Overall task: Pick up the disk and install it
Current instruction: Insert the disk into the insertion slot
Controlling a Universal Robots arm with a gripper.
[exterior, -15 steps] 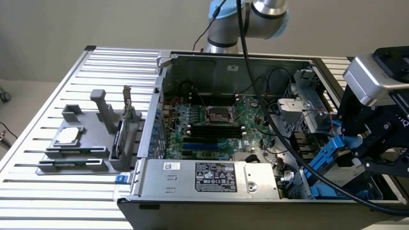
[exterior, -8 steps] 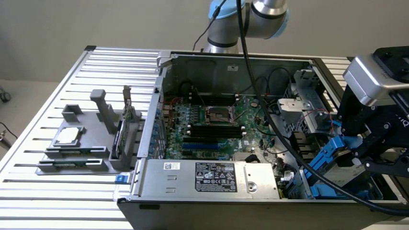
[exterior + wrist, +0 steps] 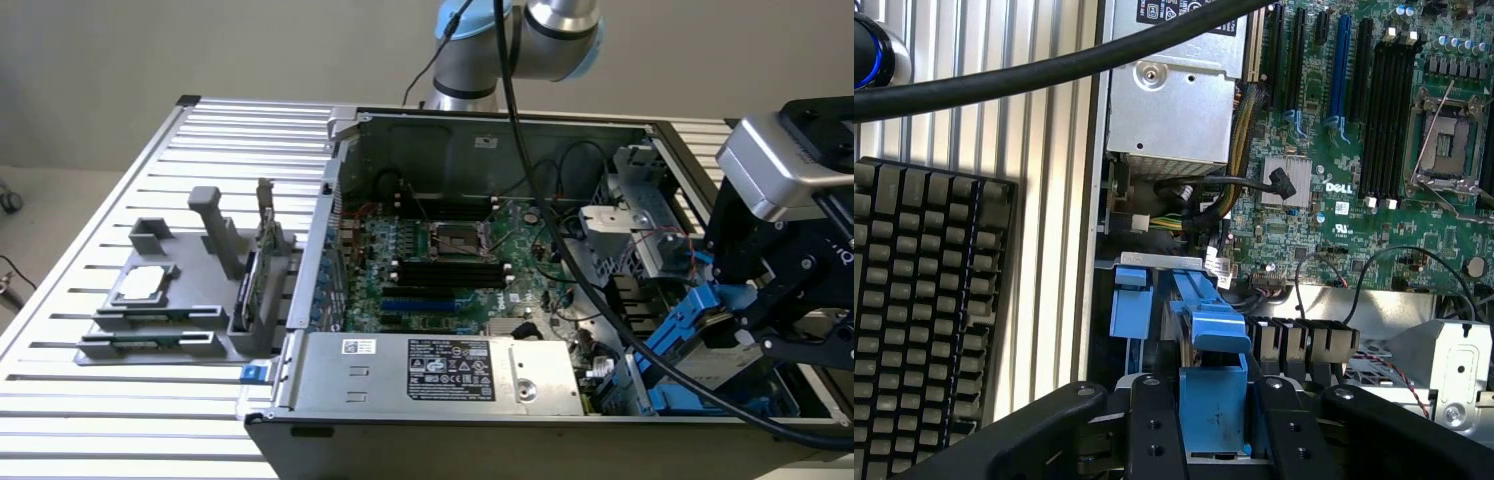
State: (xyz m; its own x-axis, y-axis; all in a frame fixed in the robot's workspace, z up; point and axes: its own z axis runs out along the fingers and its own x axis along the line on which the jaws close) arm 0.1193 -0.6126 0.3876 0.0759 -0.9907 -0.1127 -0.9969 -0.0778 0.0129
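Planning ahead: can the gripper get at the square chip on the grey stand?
Probably not: the gripper is shut on the disk at the exterior view's right; the chip lies outside the case at that view's left.

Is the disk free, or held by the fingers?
Held: the disk, in its blue frame, sits between the black fingers at the open computer case.
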